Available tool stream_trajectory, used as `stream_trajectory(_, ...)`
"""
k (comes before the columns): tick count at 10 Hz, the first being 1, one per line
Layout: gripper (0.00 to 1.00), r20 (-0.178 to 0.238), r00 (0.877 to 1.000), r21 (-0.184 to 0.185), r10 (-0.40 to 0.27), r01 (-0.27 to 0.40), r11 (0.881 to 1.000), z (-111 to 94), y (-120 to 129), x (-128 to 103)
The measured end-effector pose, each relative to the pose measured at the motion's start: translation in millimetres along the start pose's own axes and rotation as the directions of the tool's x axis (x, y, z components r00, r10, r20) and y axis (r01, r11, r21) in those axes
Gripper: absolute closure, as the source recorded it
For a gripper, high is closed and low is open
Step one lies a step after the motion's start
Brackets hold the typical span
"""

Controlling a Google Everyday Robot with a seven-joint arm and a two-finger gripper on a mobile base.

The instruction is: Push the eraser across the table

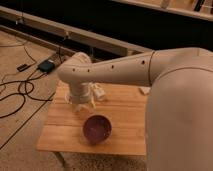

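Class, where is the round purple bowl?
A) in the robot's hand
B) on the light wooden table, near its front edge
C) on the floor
B: the round purple bowl rests on the light wooden table, the hand just behind it over the tabletop.

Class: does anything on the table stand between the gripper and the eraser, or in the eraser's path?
The eraser is not visible; the tabletop is in view below the gripper, which hangs over the table at its far side. The purple bowl stands just nearside of it and could block a push that way.
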Motion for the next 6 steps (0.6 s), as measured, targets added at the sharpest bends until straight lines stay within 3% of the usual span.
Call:
stream_trajectory(4, 0.35, -0.013, 1.000, -0.004, 0.004, -0.004, 1.000, 1, 0, 1)
stream_trajectory(6, 0.35, -0.048, 0.997, -0.003, 0.053, -0.053, 0.999, 10, -24, -4)
